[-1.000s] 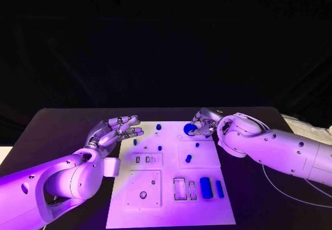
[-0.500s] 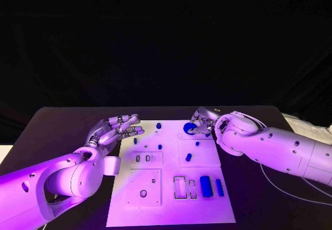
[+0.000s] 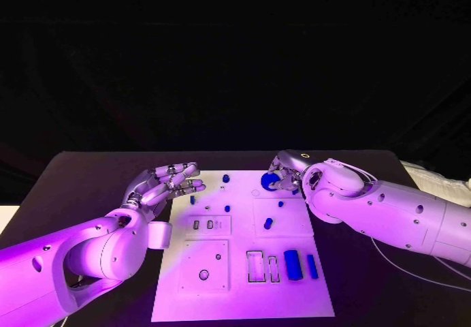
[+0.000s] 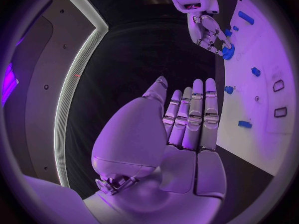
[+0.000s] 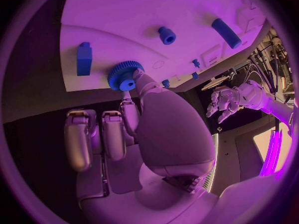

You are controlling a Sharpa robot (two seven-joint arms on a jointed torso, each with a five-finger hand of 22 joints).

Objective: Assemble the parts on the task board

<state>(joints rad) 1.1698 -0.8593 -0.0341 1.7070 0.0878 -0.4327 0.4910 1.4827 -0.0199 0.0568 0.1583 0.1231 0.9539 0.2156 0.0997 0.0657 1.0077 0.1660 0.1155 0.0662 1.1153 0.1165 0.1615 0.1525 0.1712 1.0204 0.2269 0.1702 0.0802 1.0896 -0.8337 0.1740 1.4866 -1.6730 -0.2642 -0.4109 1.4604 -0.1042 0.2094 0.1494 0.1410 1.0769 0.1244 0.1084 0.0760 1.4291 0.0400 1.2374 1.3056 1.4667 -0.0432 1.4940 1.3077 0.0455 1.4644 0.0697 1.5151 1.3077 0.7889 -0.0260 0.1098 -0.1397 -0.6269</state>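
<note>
Pinching blue gear (image 5: pixel 125 76) at task board (image 3: pixel 295 296) far edge with right hand (image 3: pixel 288 172), grip partly hidden; left hand (image 3: pixel 162 186) part open, empty, beside board.

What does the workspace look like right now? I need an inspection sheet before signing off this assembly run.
Surface: black table, bare around the board.
Job's things: white task board mid-table; blue gear at its far edge; two long blue parts near the right edge; small blue parts scattered on the far half.
Clutter: nothing seen.
Hands: left hand part open, fingers close together, over the board's left edge; right hand touches the gear with its fingertips.
Cables: thin cable by the right arm.
Surroundings: dark backdrop.
</note>
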